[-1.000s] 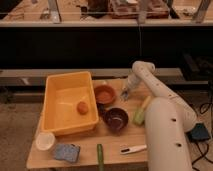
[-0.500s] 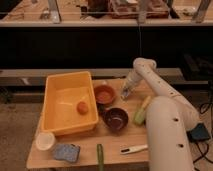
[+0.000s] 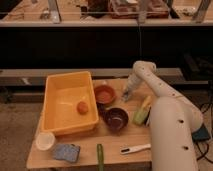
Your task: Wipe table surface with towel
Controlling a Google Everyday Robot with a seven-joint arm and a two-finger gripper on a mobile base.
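A blue-grey pad (image 3: 66, 151), either a folded cloth or a sponge, lies at the front left corner of the wooden table (image 3: 125, 137). My gripper (image 3: 127, 94) is at the end of the white arm (image 3: 165, 115). It hangs low over the far middle of the table, just right of an orange bowl (image 3: 105, 93). It is far from the pad and nothing shows in it.
A yellow tub (image 3: 65, 102) with an orange round object (image 3: 82, 107) stands at the left. A dark bowl (image 3: 116, 119) is in the middle and a green-yellow object (image 3: 142, 111) at the right. A white cup (image 3: 45, 140), a green stick (image 3: 100, 156) and a white utensil (image 3: 135, 149) lie along the front.
The gripper has barely moved and is still near the orange bowl. The objects on the table have not moved.
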